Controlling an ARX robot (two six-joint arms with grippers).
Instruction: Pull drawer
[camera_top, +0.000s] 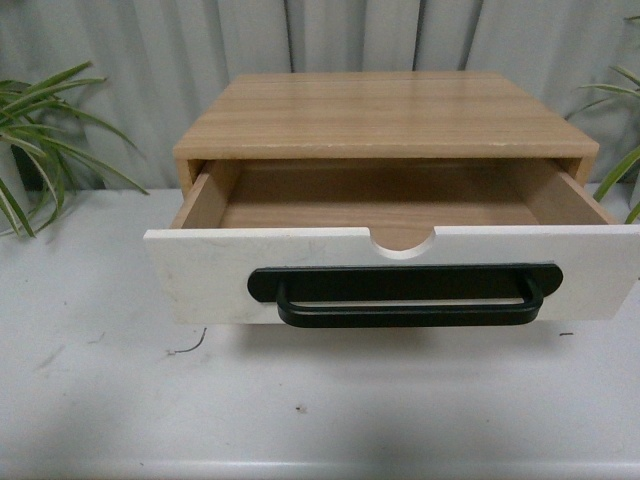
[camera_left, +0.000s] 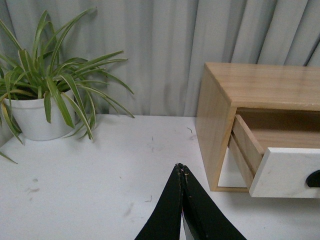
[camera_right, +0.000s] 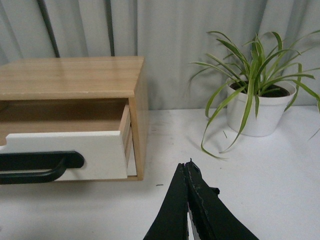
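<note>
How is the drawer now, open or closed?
Open: the drawer juts out of the wooden cabinet, its bare inside visible.

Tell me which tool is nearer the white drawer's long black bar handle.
Right, seemingly. The right tool sits out beyond the drawer's right corner; the left tool sits beyond the white-fronted wooden drawer's left corner.

Desk front: bare white surface ahead of the drawer; open passage.
Handle: gap behind the black bar, unobstructed.
Drawer interior: open from above, cabinet top overhangs the rear.
Left flank: potted plant well apart from cabinet; clear lane between.
Right flank: second plant, likewise apart.
Rear: curtain closes off.
</note>
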